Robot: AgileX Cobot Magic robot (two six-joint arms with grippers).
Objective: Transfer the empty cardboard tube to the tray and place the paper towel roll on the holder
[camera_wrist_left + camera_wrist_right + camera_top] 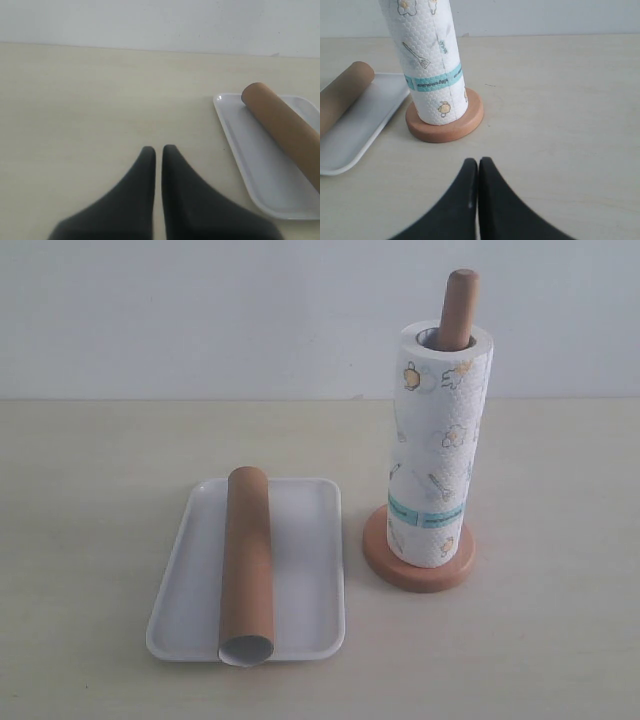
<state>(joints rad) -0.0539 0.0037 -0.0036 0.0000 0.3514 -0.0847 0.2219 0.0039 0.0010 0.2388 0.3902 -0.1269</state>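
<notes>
The tray (pixel 310 540), left of the worktop's (pixel 90 490) middle, holds the tube (pixel 247 560): plain brown, lying lengthwise, its open end at the near rim. Beside it, the roll (pixel 440 460), white with yellow prints, stands on the holder (pixel 385 552). The print on its teal band is unreadable. The left gripper (pixel 158 150) and right gripper (pixel 478 162) are closed and empty.

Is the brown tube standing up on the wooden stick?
No, the cardboard tube lies flat on the tray; the paper towel roll is what stands on the holder.
</notes>
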